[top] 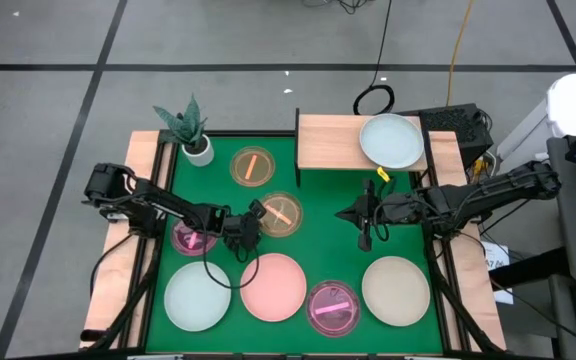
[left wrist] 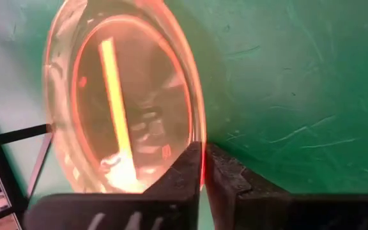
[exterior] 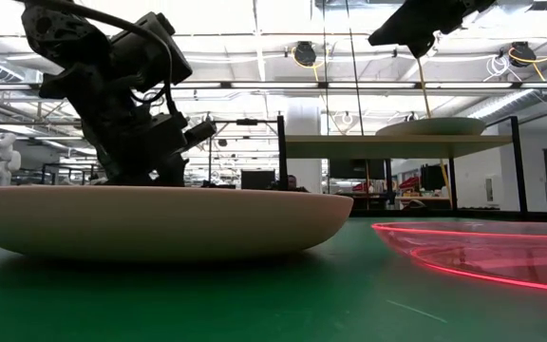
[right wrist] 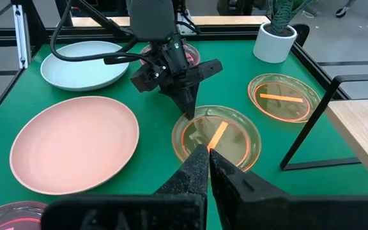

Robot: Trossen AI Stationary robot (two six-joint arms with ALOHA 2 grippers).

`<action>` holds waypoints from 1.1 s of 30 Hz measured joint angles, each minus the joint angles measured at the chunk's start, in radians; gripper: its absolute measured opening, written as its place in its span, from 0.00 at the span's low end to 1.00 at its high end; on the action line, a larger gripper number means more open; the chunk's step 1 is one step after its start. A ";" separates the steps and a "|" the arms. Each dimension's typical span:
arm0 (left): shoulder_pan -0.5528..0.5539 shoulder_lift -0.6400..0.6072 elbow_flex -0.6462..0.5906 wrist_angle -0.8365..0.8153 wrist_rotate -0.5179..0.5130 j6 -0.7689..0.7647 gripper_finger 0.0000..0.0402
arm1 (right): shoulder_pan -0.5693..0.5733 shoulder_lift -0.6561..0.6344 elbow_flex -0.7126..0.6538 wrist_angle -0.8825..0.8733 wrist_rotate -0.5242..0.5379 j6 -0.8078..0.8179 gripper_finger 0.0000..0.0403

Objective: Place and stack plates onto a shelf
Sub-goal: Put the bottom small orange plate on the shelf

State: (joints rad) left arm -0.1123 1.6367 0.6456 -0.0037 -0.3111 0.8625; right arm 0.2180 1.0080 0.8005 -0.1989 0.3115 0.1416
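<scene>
Left wrist view showed the left gripper (left wrist: 203, 169) with its two dark fingers (left wrist: 181, 172) pinched together on the near rim of a see-through orange plate (left wrist: 126, 96) that lay on the green table (left wrist: 299, 76). From above, that plate (top: 281, 213) sat near the table's middle, just below the front edge of the shelf (top: 328, 145), and the left gripper (top: 255, 215) met it at its left side. The right wrist view gave the same grip from the far side, the left gripper (right wrist: 189, 105) bearing down on the plate's rim.

A second orange plate (top: 252, 166) lay above it, near a small potted plant (top: 190, 130) at the table's upper left corner. The shelf, a light-wood board on thin dark legs, stood at the upper right and carried one pale blue-green plate (top: 391, 140) on its right half.

Along the near edge lay a second pale blue-green plate (top: 197, 296), a pink plate (top: 273, 286), a magenta see-through plate (top: 333, 308) and a beige plate (top: 396, 290). Another magenta plate (top: 190, 238) lay under the left arm.

The right gripper (top: 366, 235) hung above the table right of centre, below the shelf, its fingers (right wrist: 197, 169) pressed shut on nothing.
</scene>
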 joint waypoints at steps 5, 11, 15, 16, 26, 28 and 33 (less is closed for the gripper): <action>0.000 0.000 0.000 0.001 0.000 -0.008 0.02 | 0.000 0.000 0.000 0.000 0.000 -0.001 0.00; -0.012 0.001 -0.001 0.020 -0.008 -0.007 0.02 | 0.000 0.000 0.000 0.000 0.000 -0.004 0.00; -0.024 0.002 -0.001 0.028 -0.030 -0.015 0.01 | 0.000 0.000 0.000 -0.006 0.000 -0.004 0.00; -0.027 -0.001 -0.001 0.028 -0.032 -0.019 0.01 | 0.000 0.000 0.000 -0.007 0.000 -0.004 0.00; -0.079 -0.013 0.113 -0.046 -0.056 -0.029 0.00 | 0.000 0.000 0.000 -0.023 -0.010 -0.006 0.00; -0.087 -0.013 0.151 -0.088 -0.057 -0.030 0.00 | 0.000 -0.010 0.000 -0.042 -0.050 -0.023 0.00; -0.101 -0.013 0.264 -0.194 -0.079 -0.027 0.00 | 0.001 -0.066 0.000 -0.137 -0.133 0.015 0.00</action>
State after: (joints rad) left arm -0.2129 1.6234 0.9094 -0.1979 -0.3904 0.8352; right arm 0.2192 0.9422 0.8001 -0.3355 0.1786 0.1569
